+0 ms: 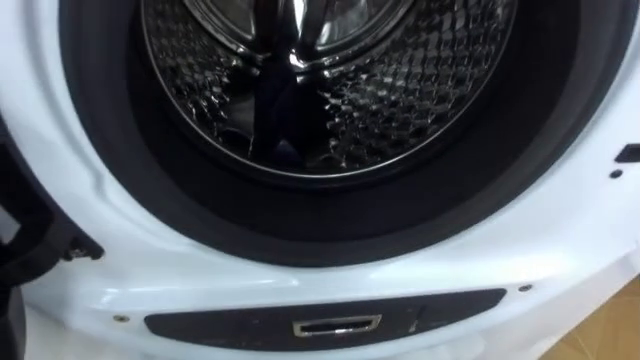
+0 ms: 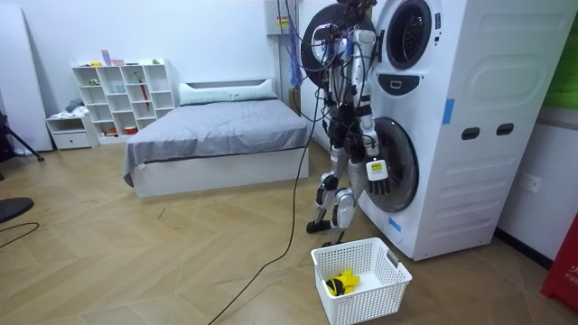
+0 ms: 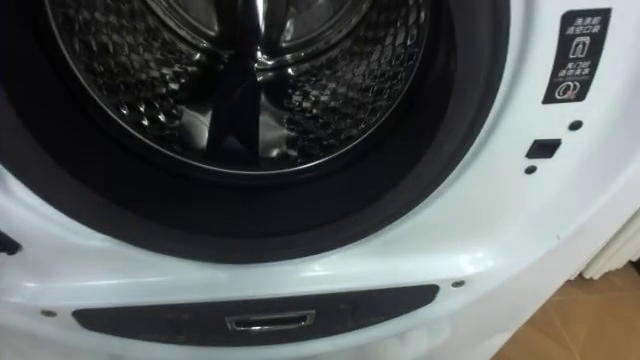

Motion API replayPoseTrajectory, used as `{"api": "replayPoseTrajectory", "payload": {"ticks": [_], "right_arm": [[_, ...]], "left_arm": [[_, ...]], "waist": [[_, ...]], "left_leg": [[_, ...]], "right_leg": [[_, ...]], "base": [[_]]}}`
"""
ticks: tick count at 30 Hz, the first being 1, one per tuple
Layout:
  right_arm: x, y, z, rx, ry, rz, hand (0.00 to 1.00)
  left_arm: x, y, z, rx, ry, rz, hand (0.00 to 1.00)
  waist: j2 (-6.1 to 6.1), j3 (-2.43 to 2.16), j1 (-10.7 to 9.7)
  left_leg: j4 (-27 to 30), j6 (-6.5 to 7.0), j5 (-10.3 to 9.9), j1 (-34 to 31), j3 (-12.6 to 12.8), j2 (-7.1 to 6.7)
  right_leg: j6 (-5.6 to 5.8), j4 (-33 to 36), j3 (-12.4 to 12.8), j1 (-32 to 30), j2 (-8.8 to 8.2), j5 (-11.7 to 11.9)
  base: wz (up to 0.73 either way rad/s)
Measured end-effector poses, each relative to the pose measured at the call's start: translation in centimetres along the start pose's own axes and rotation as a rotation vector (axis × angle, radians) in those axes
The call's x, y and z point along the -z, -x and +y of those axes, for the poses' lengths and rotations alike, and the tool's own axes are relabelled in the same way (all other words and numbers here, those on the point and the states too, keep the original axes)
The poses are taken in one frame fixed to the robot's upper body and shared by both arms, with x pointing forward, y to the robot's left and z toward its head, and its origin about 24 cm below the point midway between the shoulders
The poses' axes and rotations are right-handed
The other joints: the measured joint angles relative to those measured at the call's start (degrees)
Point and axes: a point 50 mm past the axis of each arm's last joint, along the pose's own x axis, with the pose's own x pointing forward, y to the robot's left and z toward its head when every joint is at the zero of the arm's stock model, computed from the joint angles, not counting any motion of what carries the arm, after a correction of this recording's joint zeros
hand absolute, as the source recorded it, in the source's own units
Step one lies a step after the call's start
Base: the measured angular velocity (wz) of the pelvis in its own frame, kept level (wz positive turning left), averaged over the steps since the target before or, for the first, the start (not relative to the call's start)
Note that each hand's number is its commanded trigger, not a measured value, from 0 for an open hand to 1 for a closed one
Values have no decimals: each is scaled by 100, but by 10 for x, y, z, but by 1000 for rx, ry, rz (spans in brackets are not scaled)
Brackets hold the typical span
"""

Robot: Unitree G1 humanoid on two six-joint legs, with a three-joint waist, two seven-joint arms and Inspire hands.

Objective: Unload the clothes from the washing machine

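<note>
Stationed upright, close against the white washing machine (image 2: 452,117), a stack of 2 units on the wooden floor (image 2: 135,253).

Room view:
- Upper round door (image 2: 318,41) swung open toward the room view's left.
- Lower door (image 2: 395,176) shut.
- Right hand (image 2: 375,171) hanging low, just beside the lower door. Its fingers are apart.
- White basket (image 2: 366,305) on the floor near the machine's foot, a yellow item (image 2: 341,283) lying inside. Whether it is cloth cannot be told.
- Bed (image 2: 217,135) and white shelf (image 2: 122,95) side by side, at the far wall.

Eye views, looking closely into an open port:
- Drum (image 1: 400,100) of embossed metal with a dark rib (image 1: 272,110) down its middle.
- Dark rubber seal (image 1: 300,225) ringing the drum.
- Dark slot (image 1: 330,322) with a metal catch below the seal.

Left eye view adds a dark hinge piece (image 1: 35,240) at the left edge. Right eye view adds a dark label (image 3: 575,55) and a small square hole (image 3: 543,149) on the white front at the right.
</note>
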Motion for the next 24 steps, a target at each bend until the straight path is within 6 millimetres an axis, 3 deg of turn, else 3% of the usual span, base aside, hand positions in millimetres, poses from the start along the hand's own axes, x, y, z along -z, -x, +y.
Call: {"api": "replayPoseTrajectory", "payload": {"ticks": [6, 11, 13, 17, 19, 20, 21, 23, 24], "right_arm": [[0, 0, 0, -7, -1, 2, 0], [-3, 0, 1, -13, 37, -6, 0], [-6, -1, 2, -17, 64, -8, 0], [-14, -1, 0, -16, 122, -24, 0], [-16, 0, -9, 8, 137, -34, 0], [-18, 1, -11, 14, 140, -41, 0], [-19, 1, -13, 26, 140, -50, 0], [-24, 0, -11, 30, 129, -73, 0], [-28, 0, -10, 29, 137, -81, 0]], "left_arm": [[4, 0, 3, -12, 11, 14, 0], [8, 0, 8, -22, -22, 24, 0], [5, -1, 9, -15, -21, 18, 0], [-7, -4, 5, 7, -15, -10, 0], [-15, -5, 0, 35, -9, -27, 0], [-15, -4, -2, 42, -8, -25, 0], [-20, -5, -5, 57, -3, -37, 0], [-38, -6, -7, 66, 2, -88, 0], [-52, -7, -9, 76, 0, -134, 0]], "waist": [[14, -8, -5], [4, -11, 22], [15, -4, -4], [91, -6, -42], [225, -10, -30], [300, -39, -66], [410, -35, -180], [431, -25, -335], [409, -2, -357]], "left_leg": [[90, -4, -2, -15, -9, 9], [502, -149, -98, -206, -9, 94], [1139, -272, -197, -520, -41, 230], [2266, -296, -211, -1114, -331, 432], [3501, -299, -166, -1387, -375, 665], [3775, -289, -111, -1341, -421, 692], [4095, -330, -42, -1166, -540, 686], [4016, -400, -36, -802, -611, 623], [3676, -447, -66, -556, -612, 629]], "right_leg": [[-3, 27, -7, 14, 2, -1], [-75, 130, -29, -50, 35, -47], [-139, 274, -111, -113, 103, -67], [-330, 206, -416, -120, 170, -15], [-475, 367, -455, -184, 315, -90], [-498, 421, -460, -183, 365, -106], [-536, 515, -515, -191, 430, -131], [-559, 763, -572, -372, 462, -146], [-567, 927, -606, -535, 460, -142]], "base": [[0], [-1], [0], [-2], [-16], [-4], [23], [22], [13]]}}
